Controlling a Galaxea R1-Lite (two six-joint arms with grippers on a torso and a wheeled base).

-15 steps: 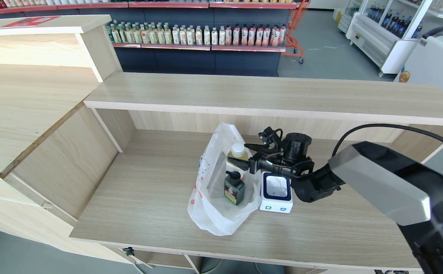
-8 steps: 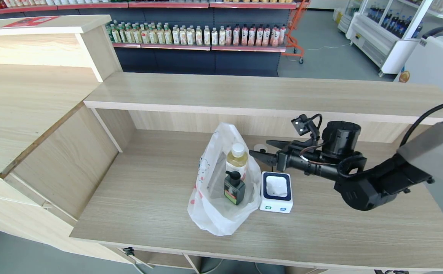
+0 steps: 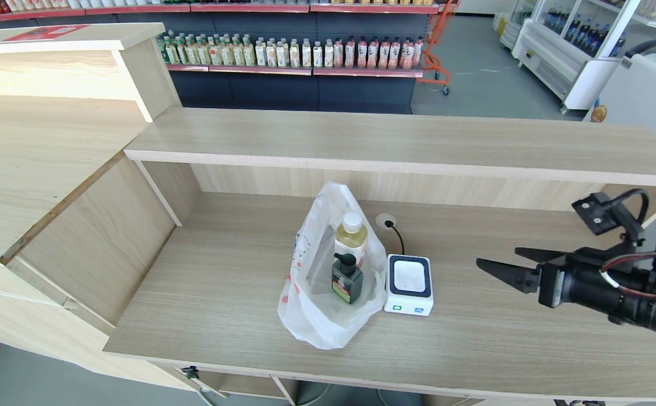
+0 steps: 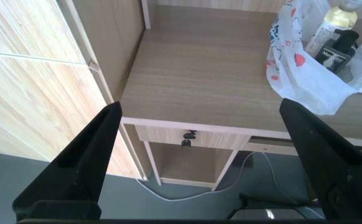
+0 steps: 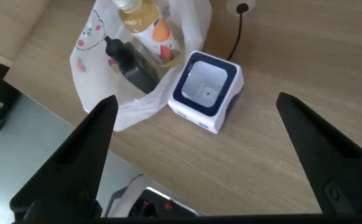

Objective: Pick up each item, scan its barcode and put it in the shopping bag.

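A white plastic shopping bag (image 3: 316, 316) stands open on the wooden counter (image 3: 220, 293). Inside it are a yellow drink bottle (image 3: 351, 237) and a dark pump bottle (image 3: 346, 280), both upright. A white and blue scanner (image 3: 409, 283) sits against the bag's right side. My right gripper (image 3: 497, 257) hangs open and empty well to the right of the scanner, pointing toward it. The right wrist view takes in the bag (image 5: 94, 56), the scanner (image 5: 206, 90) and both bottles between that gripper's spread fingers. My left gripper (image 4: 199, 168) is open and empty, off the counter's front left edge.
A raised shelf (image 3: 395, 141) runs along the counter's back, and a side panel (image 3: 102, 237) closes its left end. The scanner's cable runs to a grommet (image 3: 385, 220) behind it. A drawer with a key (image 4: 187, 138) sits under the front edge. Store shelves stand beyond.
My right gripper has pulled back from the bag's mouth far to the right and higher, empty. The yellow bottle stays in the bag. The scanner's top and cable now show.
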